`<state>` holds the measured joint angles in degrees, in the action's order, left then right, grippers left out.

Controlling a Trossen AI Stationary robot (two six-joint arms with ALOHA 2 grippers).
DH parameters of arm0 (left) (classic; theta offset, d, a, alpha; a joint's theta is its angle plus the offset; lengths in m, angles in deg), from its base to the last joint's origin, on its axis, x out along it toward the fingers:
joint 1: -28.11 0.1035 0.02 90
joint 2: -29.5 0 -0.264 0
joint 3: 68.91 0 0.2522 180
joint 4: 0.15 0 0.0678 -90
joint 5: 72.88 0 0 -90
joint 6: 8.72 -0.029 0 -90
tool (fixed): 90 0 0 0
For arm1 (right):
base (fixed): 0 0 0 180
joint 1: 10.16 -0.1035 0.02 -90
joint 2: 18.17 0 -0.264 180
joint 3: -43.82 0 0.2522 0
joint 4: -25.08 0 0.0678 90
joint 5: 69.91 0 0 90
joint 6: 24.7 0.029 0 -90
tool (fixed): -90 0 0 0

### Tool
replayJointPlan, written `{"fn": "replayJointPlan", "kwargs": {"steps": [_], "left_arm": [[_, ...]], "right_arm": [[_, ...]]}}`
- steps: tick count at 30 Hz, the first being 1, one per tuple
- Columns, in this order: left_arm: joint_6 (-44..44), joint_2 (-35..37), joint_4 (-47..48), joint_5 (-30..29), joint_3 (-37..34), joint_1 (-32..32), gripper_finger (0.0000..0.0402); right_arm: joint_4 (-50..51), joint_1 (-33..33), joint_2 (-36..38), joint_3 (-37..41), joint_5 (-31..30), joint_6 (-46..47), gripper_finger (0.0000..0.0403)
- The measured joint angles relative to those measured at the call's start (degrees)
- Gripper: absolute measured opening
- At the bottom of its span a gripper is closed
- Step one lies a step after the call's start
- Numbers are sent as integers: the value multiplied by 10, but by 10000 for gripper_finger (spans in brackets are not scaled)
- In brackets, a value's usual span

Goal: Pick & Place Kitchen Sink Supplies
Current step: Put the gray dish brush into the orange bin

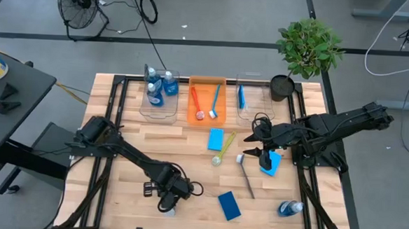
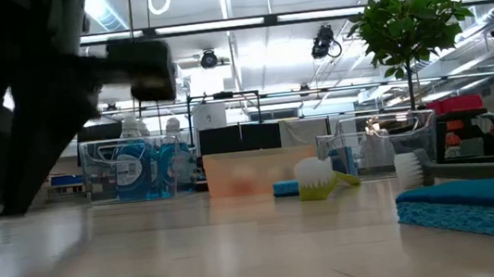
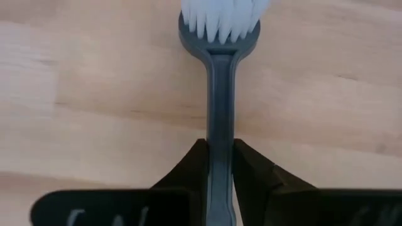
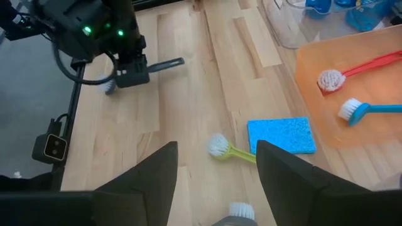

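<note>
Near the front of the wooden surface [image 1: 119, 145], the left hand [image 1: 166, 197] is clamped on a dark grey brush [image 3: 219, 94] by its handle, bristles pointing away. No writing is legible anywhere. Over the right side, the right hand [image 1: 267, 158] hovers with fingers [image 4: 157, 179] spread apart, holding nothing, above a second grey brush [image 1: 247, 176].

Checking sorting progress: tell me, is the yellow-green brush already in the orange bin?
No: the yellow-green brush lies on the bare table, short of the orange bin, which holds only a red and a blue brush.
</note>
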<state>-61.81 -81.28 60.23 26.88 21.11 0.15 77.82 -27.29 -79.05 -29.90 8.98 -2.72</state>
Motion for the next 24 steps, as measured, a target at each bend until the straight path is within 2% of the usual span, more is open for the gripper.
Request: {"fn": "replayJointPlan", "kwargs": {"steps": [13, 24], "left_arm": [[16, 3, 149, -65, 157, 51, 53], [43, 3, 248, -131, 276, 139, 53]], "right_arm": [[0, 1, 0, 0, 0, -64, 217], [1, 1, 0, 0, 0, -93, 217]]}}
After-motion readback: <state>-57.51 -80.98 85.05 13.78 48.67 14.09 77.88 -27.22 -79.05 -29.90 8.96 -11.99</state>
